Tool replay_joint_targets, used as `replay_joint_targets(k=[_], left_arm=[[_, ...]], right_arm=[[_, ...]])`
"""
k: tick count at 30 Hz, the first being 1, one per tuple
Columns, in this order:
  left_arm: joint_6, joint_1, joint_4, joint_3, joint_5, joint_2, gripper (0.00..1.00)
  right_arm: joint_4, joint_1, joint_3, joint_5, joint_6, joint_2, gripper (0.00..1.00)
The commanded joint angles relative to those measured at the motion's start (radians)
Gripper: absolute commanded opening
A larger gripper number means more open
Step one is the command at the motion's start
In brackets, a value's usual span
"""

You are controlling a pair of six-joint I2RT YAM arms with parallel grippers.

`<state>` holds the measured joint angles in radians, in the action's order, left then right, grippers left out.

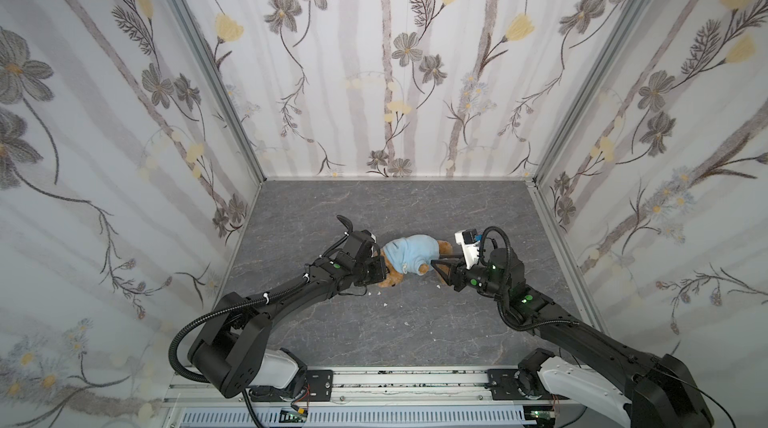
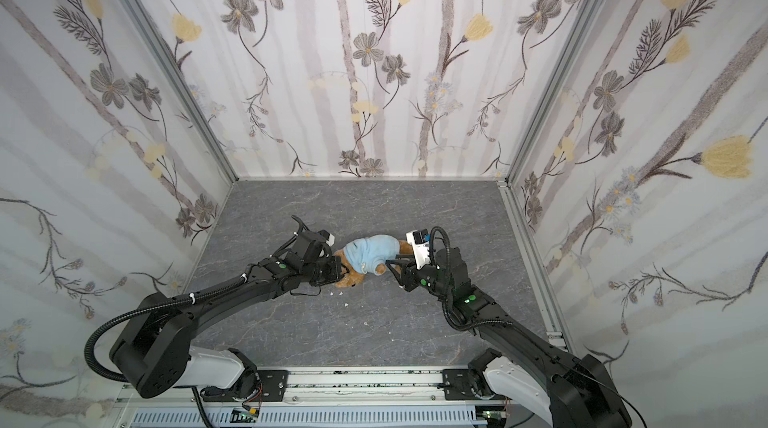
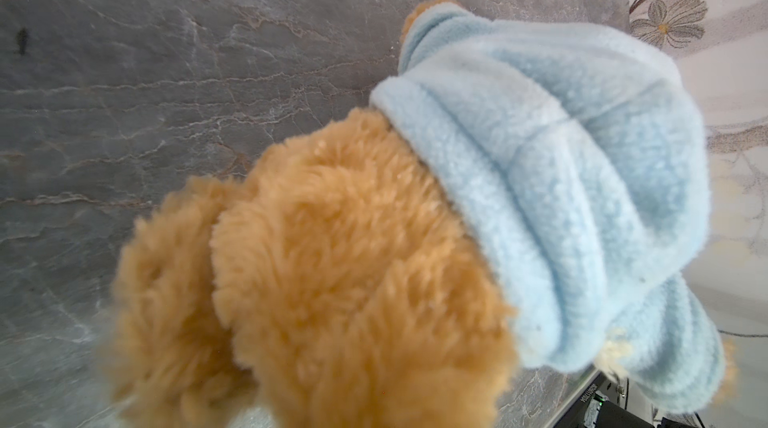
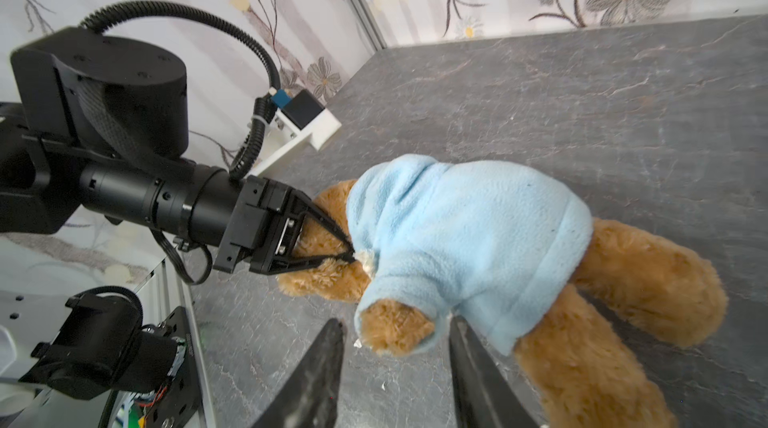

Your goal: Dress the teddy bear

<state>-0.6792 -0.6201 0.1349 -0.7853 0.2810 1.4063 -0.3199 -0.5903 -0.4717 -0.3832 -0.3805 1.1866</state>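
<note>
Left tool [image 4: 353, 254]: sitting at the teddy bear's [image 1: 444, 248] left end, pinching the neck edge of the light-blue top [image 1: 409, 253].
Teddy bear: lying mid-surface [image 1: 415, 322], wearing the top.
Right tool [image 1: 435, 270]: moving, part open, above and short of the bear's sleeved arm.
Surface lying open behind the bear.
</note>
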Motion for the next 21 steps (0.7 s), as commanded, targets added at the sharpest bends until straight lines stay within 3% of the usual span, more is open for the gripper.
replay_joint_targets(k=[1,7,21], left_arm=[[0.018,0.000,-0.015,-0.012,0.000,0.004,0.00],[0.023,-0.004,-0.014,-0.010,-0.005,0.003,0.00],[0.028,-0.005,-0.014,-0.015,0.005,0.014,0.00]], right_arm=[[-0.036,-0.017,-0.010,-0.055,0.014,0.047,0.42],[-0.048,-0.035,-0.031,-0.069,0.011,0.119,0.32],[-0.057,-0.052,-0.047,-0.022,0.020,0.198,0.31]])
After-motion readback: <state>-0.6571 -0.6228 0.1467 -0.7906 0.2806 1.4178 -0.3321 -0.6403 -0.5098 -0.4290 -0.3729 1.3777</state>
